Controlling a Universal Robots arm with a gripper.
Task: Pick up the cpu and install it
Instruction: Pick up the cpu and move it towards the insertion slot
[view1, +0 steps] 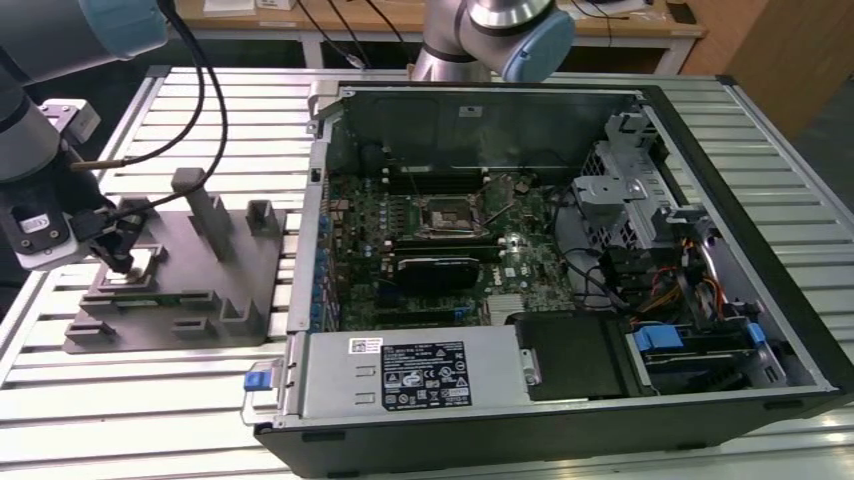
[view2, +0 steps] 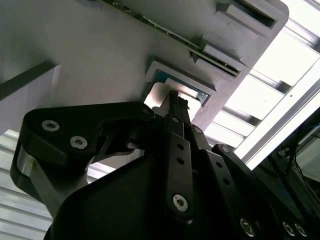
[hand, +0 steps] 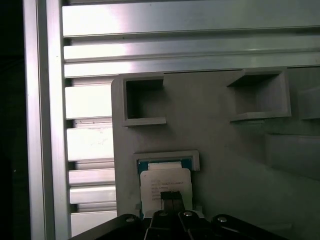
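Note:
The cpu (view1: 128, 281) is a small pale square chip lying flat in a framed pocket at the left edge of the grey fixture (view1: 187, 312), about midway between front and back. My gripper (view1: 120, 268) hangs straight over it. In both wrist views the dark fingers are shut together. Their tips (hand: 172, 196) are down on the cpu's (hand: 165, 180) silver top, or just above it. The second wrist view has the gripper (view2: 172, 96) over the bright cpu (view2: 159, 95) in its pocket on the fixture (view2: 100, 50). The black-framed motherboard socket (view1: 450, 215) sits far off inside the open computer case.
The open computer case (view1: 694, 110) lies on the slatted aluminium table (view1: 200, 90), at the exterior view's right. Upright posts and blocks (view1: 207, 205) stand on the fixture (hand: 215, 130) beside my gripper. A second arm's base (view1: 514, 30) stands behind the case.

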